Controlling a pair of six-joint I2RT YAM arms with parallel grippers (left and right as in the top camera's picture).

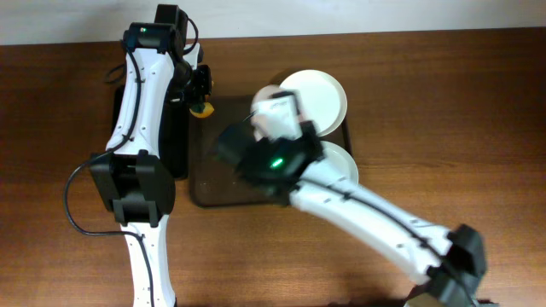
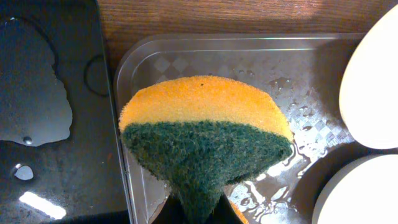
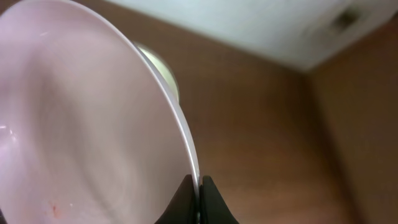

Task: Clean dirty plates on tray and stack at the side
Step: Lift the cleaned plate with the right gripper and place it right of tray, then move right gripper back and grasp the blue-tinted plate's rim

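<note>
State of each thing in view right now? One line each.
sponge: pinched in left gripper, over brown tray corner
lifted plate: rim clamped by right gripper, tilted, orange smear inside
far plate: lies on brown tray
near plate: on brown tray, partly under right arm
brown tray: wet, droplets
black tray: water puddle

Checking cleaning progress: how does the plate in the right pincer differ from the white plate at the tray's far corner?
The held plate is tilted on edge, its rim pinched in the right pincer; the corner plate rests on the tray. The held plate shows a reddish smear; the corner plate shows none from overhead. Both are round and pale.
</note>
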